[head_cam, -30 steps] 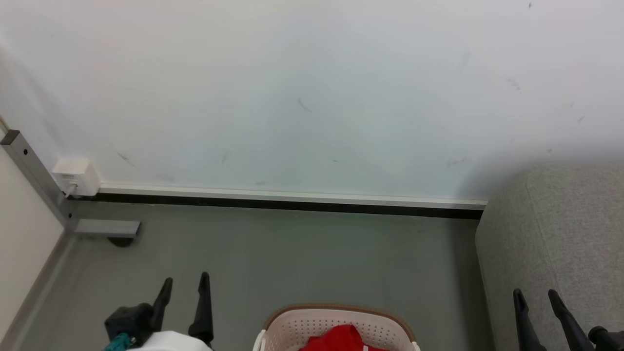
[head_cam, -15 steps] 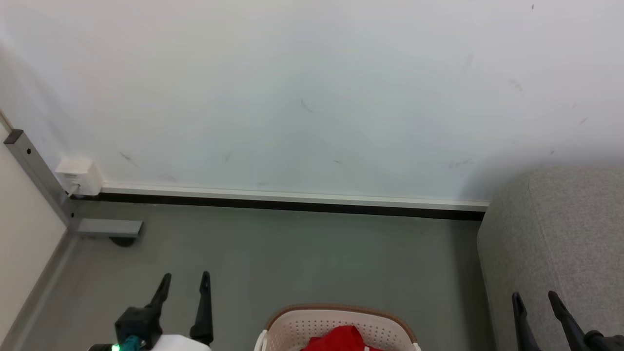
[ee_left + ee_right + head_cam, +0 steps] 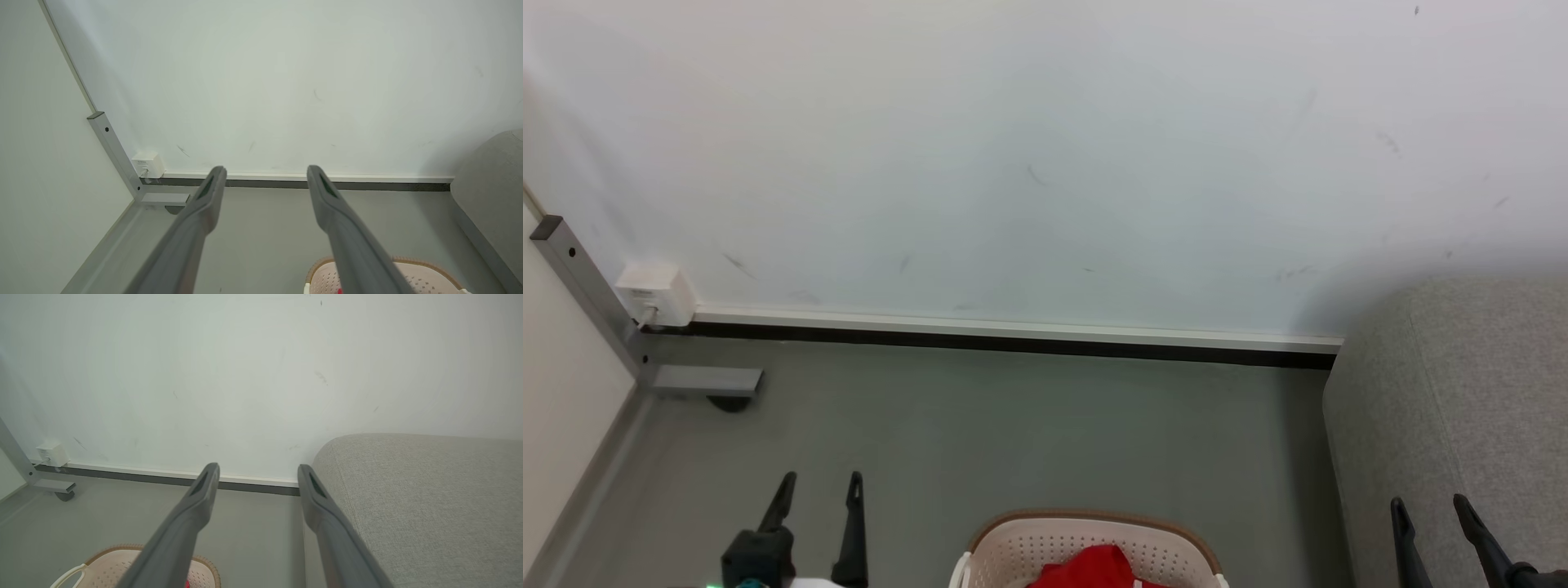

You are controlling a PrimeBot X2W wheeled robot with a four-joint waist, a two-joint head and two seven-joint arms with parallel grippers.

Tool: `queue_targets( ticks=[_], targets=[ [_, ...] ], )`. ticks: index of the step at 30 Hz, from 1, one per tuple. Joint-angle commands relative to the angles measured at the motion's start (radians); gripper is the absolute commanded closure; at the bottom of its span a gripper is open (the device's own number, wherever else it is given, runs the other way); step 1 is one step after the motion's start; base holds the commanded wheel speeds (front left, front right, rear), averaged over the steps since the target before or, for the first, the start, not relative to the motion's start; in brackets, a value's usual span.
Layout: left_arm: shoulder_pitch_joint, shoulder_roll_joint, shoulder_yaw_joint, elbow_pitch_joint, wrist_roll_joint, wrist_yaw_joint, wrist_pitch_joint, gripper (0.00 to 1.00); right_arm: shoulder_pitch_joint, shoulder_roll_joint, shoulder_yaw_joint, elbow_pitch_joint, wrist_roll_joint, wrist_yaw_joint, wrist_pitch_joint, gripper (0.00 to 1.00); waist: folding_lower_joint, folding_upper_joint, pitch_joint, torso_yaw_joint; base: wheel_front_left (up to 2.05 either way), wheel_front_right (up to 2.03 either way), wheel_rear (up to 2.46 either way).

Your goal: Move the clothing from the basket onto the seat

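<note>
Red soft fabric clothing (image 3: 1094, 567) lies inside the oval cream-white perforated plastic basket (image 3: 1029, 555). Left of the basket the left gripper (image 3: 822, 482) points forward, fingers apart, empty. Right of the basket the right gripper (image 3: 1429, 505), equally apart and empty, hovers near the large grey fabric seat (image 3: 1462, 392).

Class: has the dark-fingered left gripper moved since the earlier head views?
Only slightly: the left gripper is still left of the fixed cream-white perforated plastic basket.

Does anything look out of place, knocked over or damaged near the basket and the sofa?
Nothing stands out. The basket stands upright on the floor with the red clothing inside it, the sofa looks intact, and the wall shows only a few faint scuff marks.
</note>
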Motion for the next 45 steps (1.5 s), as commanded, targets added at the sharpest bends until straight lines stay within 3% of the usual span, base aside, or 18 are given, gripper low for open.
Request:
queue_targets(
  ticks=[1,12,45],
  targets=[
    [0.009,0.006,0.003,0.003,0.026,0.005,-0.010,0.00,0.012,-0.006,-0.007,0.003,-0.027,-0.002,-0.011,0.00,0.0000,-0.0001,-0.001,0.000,0.00,0.00,0.00],
    [0.018,-0.016,0.031,0.015,0.081,-0.020,-0.027,0.00,0.010,-0.010,-0.011,0.012,-0.086,-0.002,-0.029,0.00,0.0000,-0.0001,-0.004,0.002,0.00,0.00,0.00],
    [0.015,-0.079,0.117,0.045,0.077,-0.113,-0.025,0.00,0.001,-0.009,-0.012,0.011,-0.039,-0.002,-0.026,0.00,0.0000,-0.0001,0.003,-0.031,0.00,0.00,0.00]
  ],
)
